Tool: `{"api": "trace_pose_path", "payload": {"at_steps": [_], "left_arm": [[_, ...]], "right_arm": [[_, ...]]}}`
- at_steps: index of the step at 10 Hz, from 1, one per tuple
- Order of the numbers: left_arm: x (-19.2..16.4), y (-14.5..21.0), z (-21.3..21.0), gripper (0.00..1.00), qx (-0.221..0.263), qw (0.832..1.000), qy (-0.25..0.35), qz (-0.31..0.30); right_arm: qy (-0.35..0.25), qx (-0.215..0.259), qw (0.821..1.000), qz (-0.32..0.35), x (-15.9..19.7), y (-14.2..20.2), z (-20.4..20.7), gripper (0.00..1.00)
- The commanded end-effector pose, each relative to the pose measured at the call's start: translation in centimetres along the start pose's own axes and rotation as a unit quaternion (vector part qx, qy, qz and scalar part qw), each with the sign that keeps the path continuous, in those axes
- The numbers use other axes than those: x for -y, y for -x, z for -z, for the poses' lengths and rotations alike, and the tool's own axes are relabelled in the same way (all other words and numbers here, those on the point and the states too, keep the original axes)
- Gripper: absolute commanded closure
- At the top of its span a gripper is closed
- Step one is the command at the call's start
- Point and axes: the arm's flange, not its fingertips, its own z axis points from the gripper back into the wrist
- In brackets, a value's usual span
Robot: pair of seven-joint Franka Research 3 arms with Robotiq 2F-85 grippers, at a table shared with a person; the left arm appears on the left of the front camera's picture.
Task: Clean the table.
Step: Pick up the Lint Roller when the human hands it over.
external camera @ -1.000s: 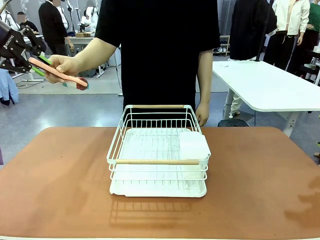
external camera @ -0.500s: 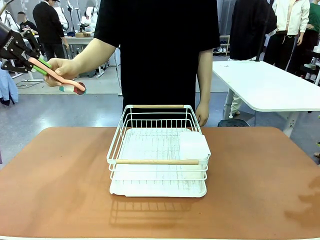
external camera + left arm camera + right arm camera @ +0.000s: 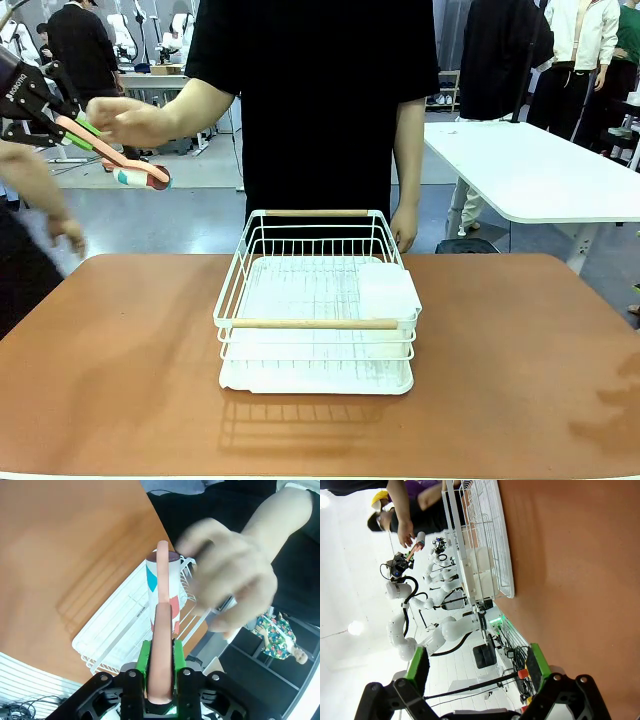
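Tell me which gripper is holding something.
The left gripper: it clamps a pink handle beside the person's hand. The right gripper hangs open and empty above the table.

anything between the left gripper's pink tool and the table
A person's hand is at the pink tool held by the left gripper. Another person's arm hangs below it, near the table at its left corner. A white dish rack sits mid-table.

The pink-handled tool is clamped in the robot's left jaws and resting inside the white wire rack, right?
Not quite. The pink-handled tool is clamped in the left jaws, but it is not resting inside the white wire rack: it is held up in the air, off to the rack's left. The front view shows this.
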Motion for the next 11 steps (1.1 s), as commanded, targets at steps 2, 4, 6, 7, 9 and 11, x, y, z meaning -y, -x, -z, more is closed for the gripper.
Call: {"api": "trace_pose_path", "payload": {"at_steps": [2,4,6,7,9,11], "left_arm": [[0.03,0.04,0.01,0.94,0.0,1.0,0.0,0.0],[0.03,0.04,0.01,0.94,0.0,1.0,0.0,0.0],[0.03,0.04,0.01,0.94,0.0,1.0,0.0,0.0],[0.03,0.04,0.01,0.94,0.0,1.0,0.0,0.0],[0.03,0.04,0.01,0.94,0.0,1.0,0.0,0.0],[0.03,0.04,0.01,0.94,0.0,1.0,0.0,0.0]], "right_arm": [[0.003,0.0,1.0,-0.001,-0.18,-0.05,0.06,0.0],[0.003,0.0,1.0,-0.001,-0.18,-0.05,0.06,0.0],[0.003,0.0,1.0,-0.001,-0.18,-0.05,0.06,0.0],[0.003,0.0,1.0,-0.001,-0.18,-0.05,0.06,0.0],[0.003,0.0,1.0,-0.001,-0.18,-0.05,0.06,0.0],[0.003,0.0,1.0,-0.001,-0.18,-0.05,0.06,0.0]]}}
